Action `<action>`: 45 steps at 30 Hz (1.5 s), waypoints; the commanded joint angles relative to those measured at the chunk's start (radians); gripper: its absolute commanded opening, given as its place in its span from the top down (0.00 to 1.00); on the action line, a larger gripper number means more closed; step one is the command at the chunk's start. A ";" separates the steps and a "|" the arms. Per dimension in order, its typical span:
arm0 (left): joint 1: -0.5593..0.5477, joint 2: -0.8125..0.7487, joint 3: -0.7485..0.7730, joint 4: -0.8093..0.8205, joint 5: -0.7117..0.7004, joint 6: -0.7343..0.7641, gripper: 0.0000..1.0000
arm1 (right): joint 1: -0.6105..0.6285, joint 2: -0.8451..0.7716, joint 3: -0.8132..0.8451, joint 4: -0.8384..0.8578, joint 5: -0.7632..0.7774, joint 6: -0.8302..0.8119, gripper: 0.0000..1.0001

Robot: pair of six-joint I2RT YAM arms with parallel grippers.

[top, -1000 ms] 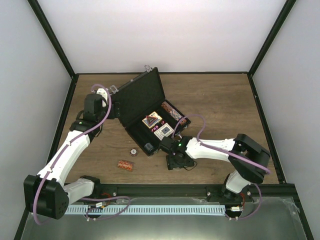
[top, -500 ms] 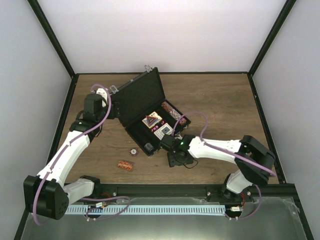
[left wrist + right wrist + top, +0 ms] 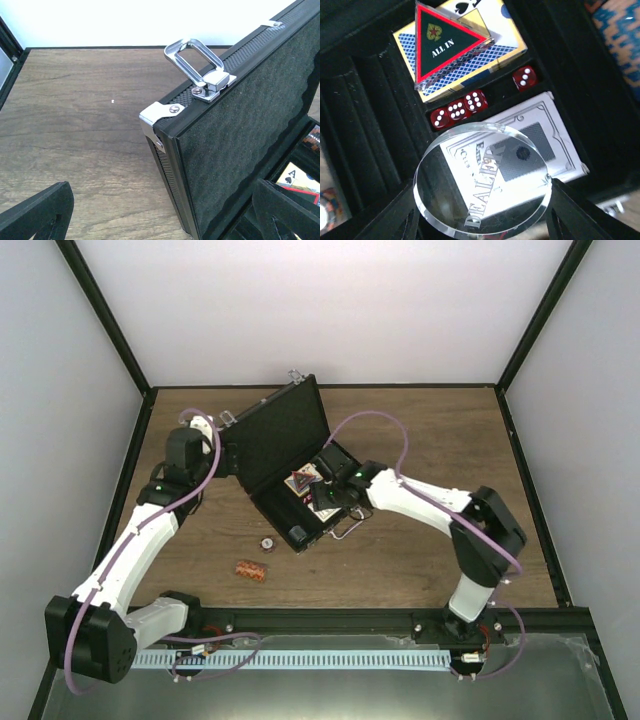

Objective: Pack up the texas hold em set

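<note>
The right tool (image 3: 482,196) is closed partway on a clear round disc (image 3: 485,172) marked DEALER, with 1 finger (image 3: 395,217) at its left rim and the other at its right. It holds the disc flat over the open case (image 3: 290,455), just above a silver-backed card deck (image 3: 547,145) lying in its compartment.

Next to that deck, 4 red dice (image 3: 457,109) sit in a narrow slot. Beyond them a blue-backed deck (image 3: 470,65) carries the red-black triangle (image 3: 444,42), which reads ALL IN.

The case lies near the middle of the tabletop (image 3: 440,430), with its foam-lined lid (image 3: 240,115) raised.

The left tool (image 3: 160,215) is spread wide and grips nothing. It is at the lid's outer corner, near a silver latch (image 3: 157,117).

Outside the case, on the wood in front of it, are a small disc (image 3: 267,542) and a brown-red chip stack (image 3: 250,570) lying on its side.
</note>
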 commanded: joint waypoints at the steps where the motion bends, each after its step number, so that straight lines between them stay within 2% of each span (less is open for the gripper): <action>1: 0.000 -0.025 -0.002 0.023 -0.017 0.007 0.00 | 0.002 0.088 0.058 0.039 -0.002 -0.083 0.43; 9: 0.000 -0.027 -0.001 0.024 -0.002 0.009 0.00 | 0.000 0.173 0.058 0.056 0.043 -0.098 0.42; 14: 0.000 -0.040 -0.003 0.026 -0.009 0.011 0.00 | 0.000 0.222 0.070 0.007 0.075 -0.092 0.41; 19: -0.001 -0.050 -0.005 0.027 -0.007 0.012 0.00 | 0.000 0.197 0.046 0.003 0.084 -0.089 0.33; 26: -0.001 -0.056 -0.009 0.027 -0.017 0.012 0.00 | -0.001 0.196 0.091 -0.025 0.093 -0.082 0.11; 29: -0.001 -0.056 -0.010 0.027 -0.031 0.012 0.00 | -0.002 0.183 0.117 -0.040 0.102 -0.082 0.07; 32: 0.000 -0.060 -0.013 0.029 -0.033 0.012 0.00 | -0.002 0.140 0.133 -0.047 0.098 -0.090 0.06; 35: -0.010 -0.058 -0.023 0.032 0.035 -0.017 0.00 | -0.002 0.043 0.117 -0.026 0.077 -0.094 0.05; 40: -0.102 -0.049 -0.053 0.020 0.117 -0.186 0.00 | -0.010 -0.145 0.013 0.027 0.083 -0.102 0.00; 45: -0.226 0.023 -0.056 -0.089 0.160 -0.357 0.00 | -0.109 -0.303 -0.153 0.081 -0.022 -0.092 0.00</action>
